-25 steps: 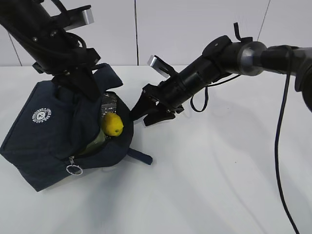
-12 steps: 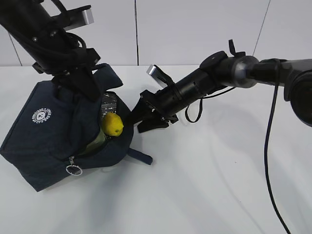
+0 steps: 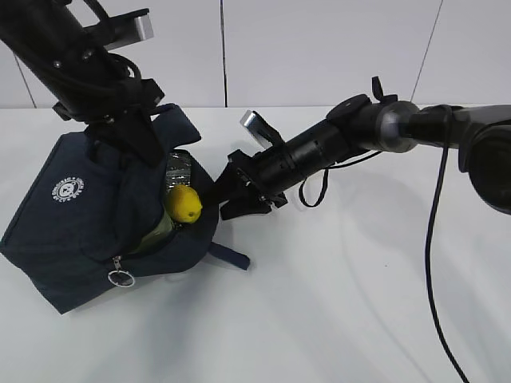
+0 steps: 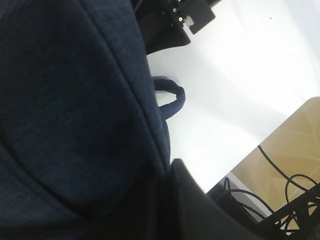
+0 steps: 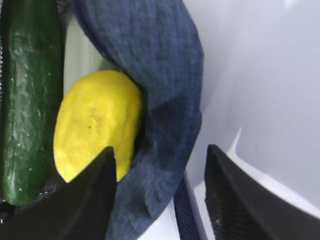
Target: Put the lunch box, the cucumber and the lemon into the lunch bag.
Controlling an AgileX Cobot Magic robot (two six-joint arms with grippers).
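Exterior view shows me the bag lying on the white table with its mouth open toward the right, the lemon sitting in that opening against the pale green box lid. My left gripper is up at the bag's top edge, clamped shut on the fabric, which fills the left wrist view. From the right wrist I see the cucumber lying beside the lemon inside, and my right gripper with its jaws apart around the bag's rim, holding nothing.
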